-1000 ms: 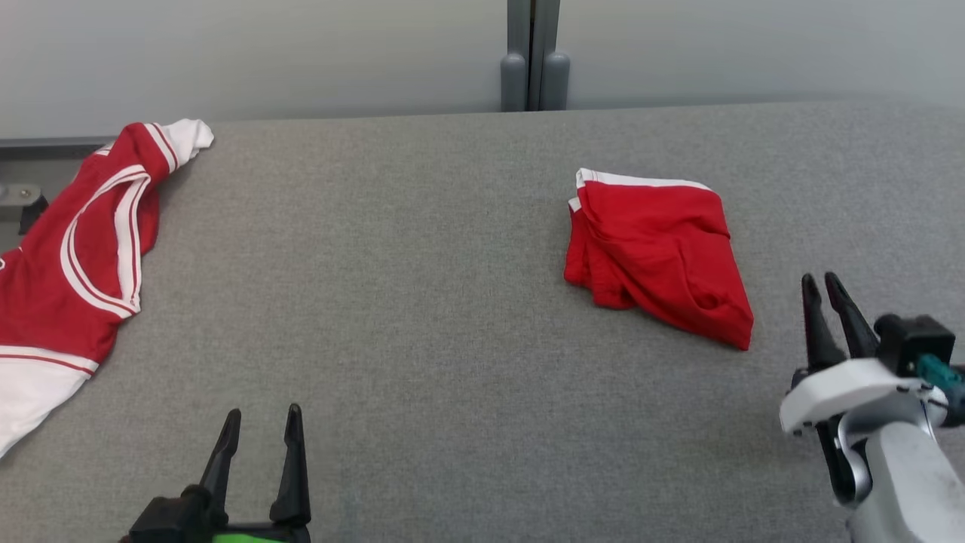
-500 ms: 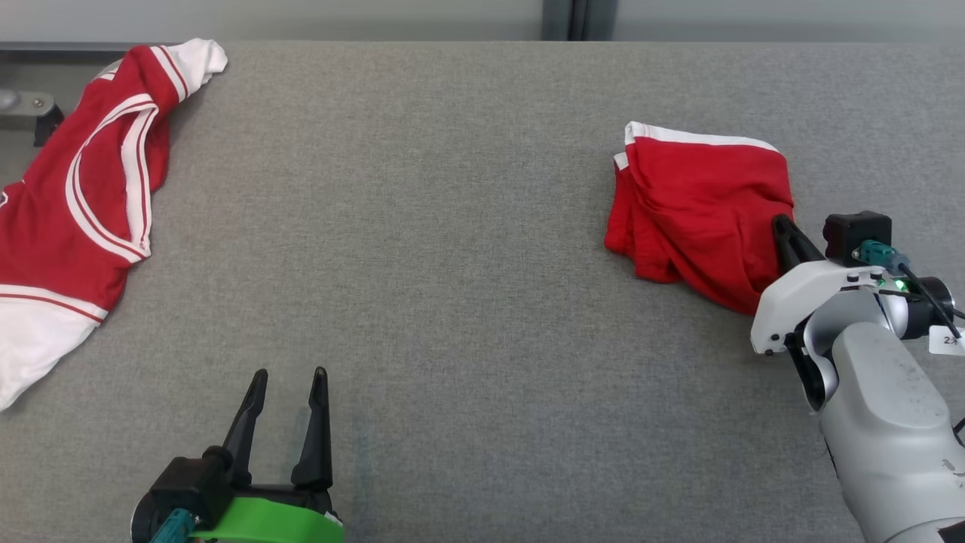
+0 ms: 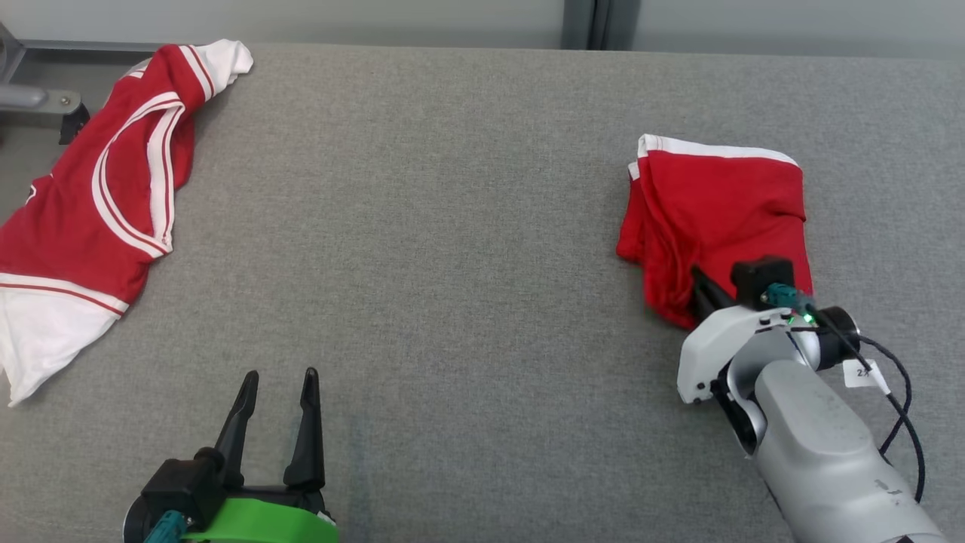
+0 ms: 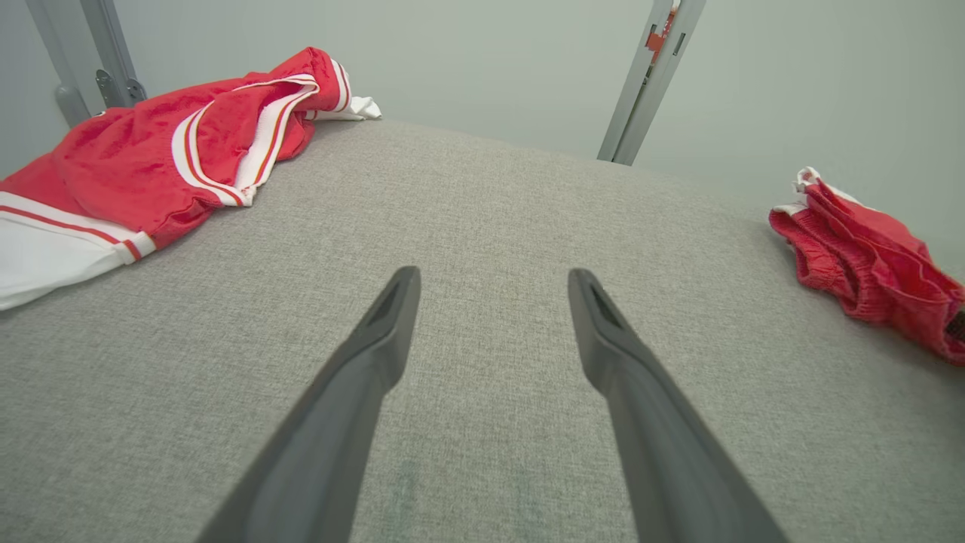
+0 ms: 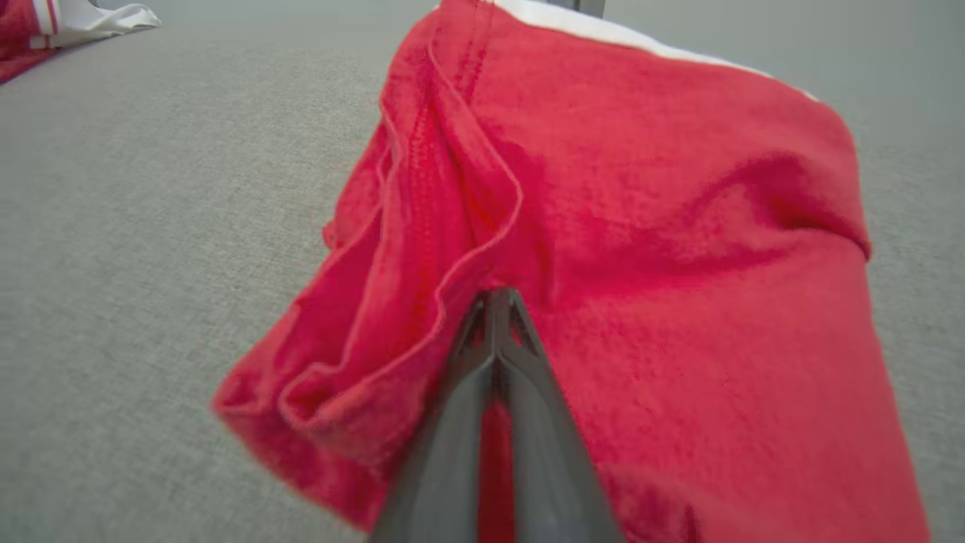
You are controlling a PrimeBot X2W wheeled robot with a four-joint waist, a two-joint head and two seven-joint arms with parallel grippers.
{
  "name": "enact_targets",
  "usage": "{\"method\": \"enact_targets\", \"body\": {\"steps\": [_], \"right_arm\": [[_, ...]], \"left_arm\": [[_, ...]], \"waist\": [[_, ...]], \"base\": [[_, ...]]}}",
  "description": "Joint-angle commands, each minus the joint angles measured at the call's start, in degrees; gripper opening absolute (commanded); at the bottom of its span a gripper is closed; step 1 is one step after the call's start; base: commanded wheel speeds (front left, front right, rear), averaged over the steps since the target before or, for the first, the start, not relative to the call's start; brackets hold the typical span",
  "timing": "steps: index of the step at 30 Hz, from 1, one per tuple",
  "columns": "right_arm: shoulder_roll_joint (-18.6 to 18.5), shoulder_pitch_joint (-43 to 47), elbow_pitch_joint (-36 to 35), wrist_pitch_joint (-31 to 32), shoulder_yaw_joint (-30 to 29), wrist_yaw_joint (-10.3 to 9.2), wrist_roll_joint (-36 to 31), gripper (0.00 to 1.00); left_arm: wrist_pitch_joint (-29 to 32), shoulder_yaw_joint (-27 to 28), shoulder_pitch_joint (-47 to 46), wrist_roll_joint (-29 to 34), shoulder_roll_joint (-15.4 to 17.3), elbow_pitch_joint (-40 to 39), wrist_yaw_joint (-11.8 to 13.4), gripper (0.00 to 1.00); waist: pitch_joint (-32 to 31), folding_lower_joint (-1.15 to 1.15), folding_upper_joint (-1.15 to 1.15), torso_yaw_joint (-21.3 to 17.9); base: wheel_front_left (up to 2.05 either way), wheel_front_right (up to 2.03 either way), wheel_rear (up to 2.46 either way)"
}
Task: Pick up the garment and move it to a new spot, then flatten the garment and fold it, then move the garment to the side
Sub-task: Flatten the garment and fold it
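Note:
The garment (image 3: pixel 716 204) is a red folded piece with a white band along its far edge, lying at the right of the grey table (image 3: pixel 452 264). My right gripper (image 3: pixel 695 273) lies over its near left part, shut, tips pinched on a raised fold of the cloth. In the right wrist view the gripper (image 5: pixel 494 296) has red fabric (image 5: pixel 678 226) under and between its fingers. My left gripper (image 3: pixel 280 375) stands open and empty at the near left, far from the garment (image 4: pixel 867 256), with bare table between its fingers (image 4: pixel 392 309).
A second red and white garment (image 3: pixel 90 219) lies crumpled at the table's far left corner, seen also as the striped garment (image 4: pixel 151 158) in the left wrist view. A grey post (image 3: pixel 595 23) stands behind the far edge. A black cable (image 3: pixel 897 400) loops off my right wrist.
My right gripper has shut and moved forward and left, from beside the garment's near right corner onto its near left part. The head camera has tilted down. The left gripper stays open.

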Motion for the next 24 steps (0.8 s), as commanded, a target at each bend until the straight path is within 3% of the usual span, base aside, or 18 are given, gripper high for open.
{"method": "enact_targets", "body": {"steps": [1, 7, 12, 20, 21, 22, 24], "right_arm": [[0.1, 1.0, -0.2, -0.2, 1.5, -0.09, 0.7, 0.00], [0.1, 2.3, -0.4, 0.2, 9.0, -0.09, 2.6, 0.00], [0.0, 3.1, -1.5, -0.9, 11.4, -0.09, 4.5, 0.00], [-2.1, 7.7, -7.1, -2.4, 8.7, -0.09, 6.2, 0.00], [-2.6, 8.4, -8.7, -2.5, 7.5, -0.09, 5.9, 0.15], [-3.1, 9.2, -10.9, -2.5, 6.0, -0.09, 5.2, 0.37], [-3.6, 12.4, -16.3, -2.4, 2.5, -0.09, 3.7, 1.00]], "left_arm": [[0.0, 0.4, 0.5, 0.2, 0.1, -0.1, -0.2, 1.00], [0.0, 0.6, 1.4, 0.1, 0.1, -0.2, 0.3, 1.00], [0.0, 0.7, 2.3, 0.0, 0.1, -0.4, 0.7, 1.00], [0.0, 1.7, 4.6, 0.5, 0.1, -0.3, 1.2, 1.00], [0.0, 1.9, 4.9, 0.6, 0.1, -0.3, 1.2, 1.00], [0.0, 2.1, 5.2, 0.6, 0.1, -0.3, 1.2, 1.00], [0.0, 2.6, 6.0, 0.9, 0.1, -0.5, 1.3, 1.00]], "waist": [[-0.5, 0.00, 0.00, -0.1], [-2.0, 0.00, 0.00, -0.7], [-3.7, 0.00, 0.00, -1.3], [-8.3, 0.00, 0.00, -3.4], [-8.7, 0.00, 0.00, -3.7], [-9.1, 0.00, 0.00, -4.0], [-9.9, 0.00, 0.00, -4.7]], "base": [[0.00, 0.00, 0.00], [0.00, 0.00, 0.00], [0.00, 0.00, 0.00], [0.00, 0.00, 0.00], [0.00, 0.00, 0.00], [0.00, 0.00, 0.00], [0.00, 0.00, 0.00]]}}
